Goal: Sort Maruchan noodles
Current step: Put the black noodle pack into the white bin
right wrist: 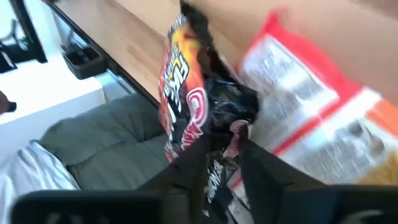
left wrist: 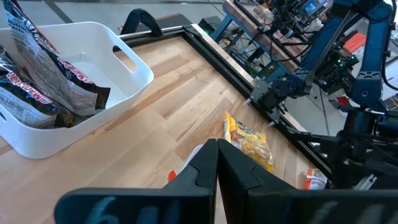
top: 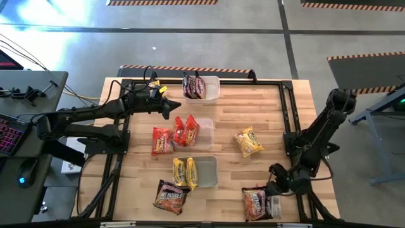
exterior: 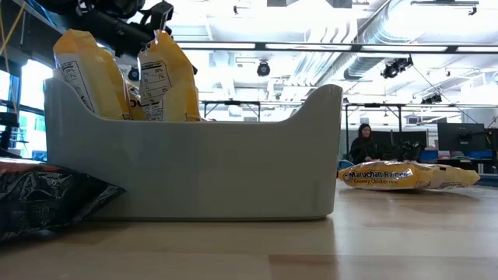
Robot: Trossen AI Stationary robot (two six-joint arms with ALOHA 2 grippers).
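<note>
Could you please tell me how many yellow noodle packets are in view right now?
3: two yellow packets standing in the front tub, one loose on the table toward the right arm. Others could be hidden.

light: bright overhead | glare: floor upper left | blur: right wrist view

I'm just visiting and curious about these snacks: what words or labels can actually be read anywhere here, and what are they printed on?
"Maruchan Ramen", with "Creamy Chicken" under it: on the yellow packet lying flat on the table.
Print on the yellow packets in the tub: too small to read.
Lettering on the dark packet at the right gripper: too blurred to read.
</note>
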